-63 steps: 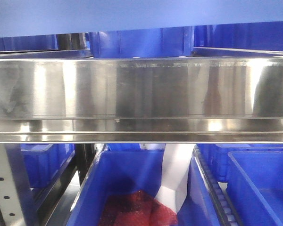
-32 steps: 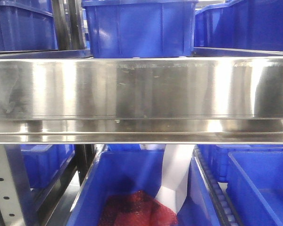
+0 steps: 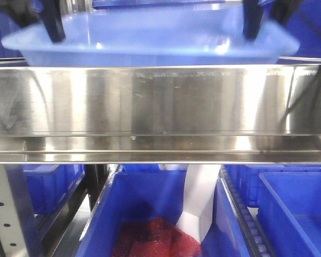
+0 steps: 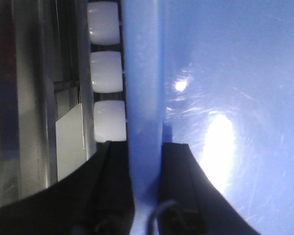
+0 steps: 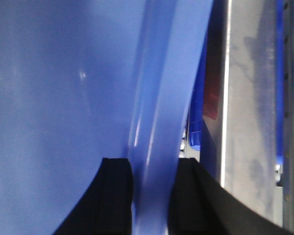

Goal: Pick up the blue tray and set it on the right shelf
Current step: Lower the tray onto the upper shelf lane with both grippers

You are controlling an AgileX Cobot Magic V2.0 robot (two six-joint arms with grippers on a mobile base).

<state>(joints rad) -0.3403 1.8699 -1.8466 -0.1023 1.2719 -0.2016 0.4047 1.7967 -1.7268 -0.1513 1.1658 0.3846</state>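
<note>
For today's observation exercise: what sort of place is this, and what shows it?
Probably a warehouse or parts store: steel shelf on perforated uprights, deep blue storage bins below, white rollers beside the blue tray.

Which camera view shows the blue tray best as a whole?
The exterior front-facing view: the blue tray spans it, above the shelf. The wrist views show only rim sections, clamped in the left gripper and the right gripper.

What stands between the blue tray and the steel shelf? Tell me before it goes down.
Nothing visible. The left claw and right claw grip the blue tray by its rim, just above the front lip of the shelf. Dark-blue bins show behind it. Whether they crowd the landing spot cannot be told.
</note>
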